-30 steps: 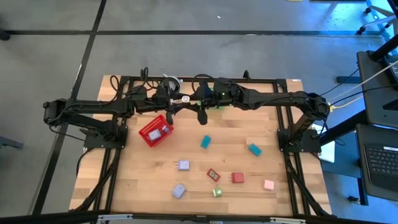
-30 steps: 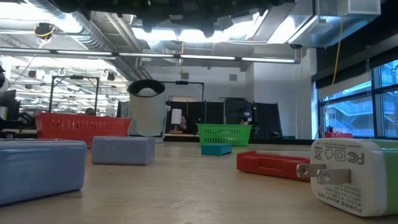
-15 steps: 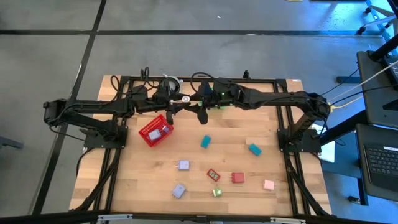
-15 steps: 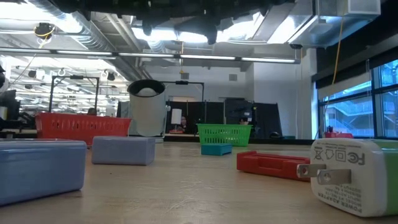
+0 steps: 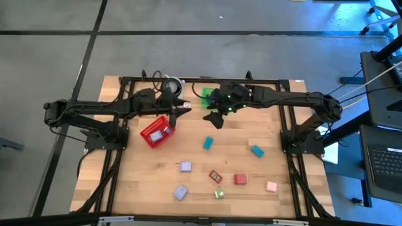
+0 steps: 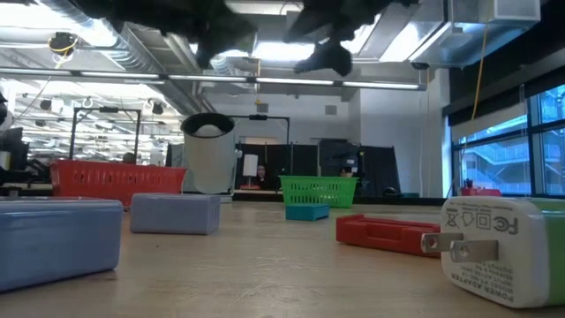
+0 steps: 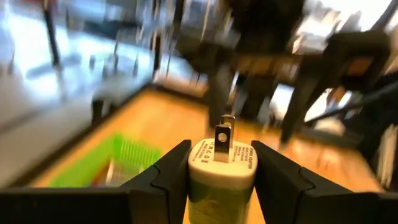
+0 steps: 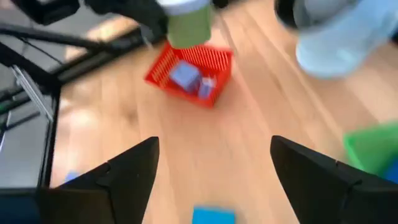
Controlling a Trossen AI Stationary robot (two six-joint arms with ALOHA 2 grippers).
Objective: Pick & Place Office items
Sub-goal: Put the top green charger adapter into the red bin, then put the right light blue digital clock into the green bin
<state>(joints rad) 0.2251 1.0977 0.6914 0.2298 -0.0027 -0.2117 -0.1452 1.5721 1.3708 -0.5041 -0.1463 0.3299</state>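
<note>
While the left gripper (image 7: 221, 168) clamps a green plug adapter (image 7: 221, 180) in the air near the red mesh basket (image 5: 157, 132), the empty, wide-open right gripper (image 8: 211, 168) hovers close; collision could dislodge it.

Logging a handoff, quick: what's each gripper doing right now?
Left gripper: closed on a green-and-white plug adapter.
Right gripper: open, empty.

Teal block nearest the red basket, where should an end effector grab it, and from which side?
Come straight down from above and close on the teal block across its two longer sides. It lies flat and slightly turned on bare wood, with nothing touching it. The open right end effector is nearest.
</note>
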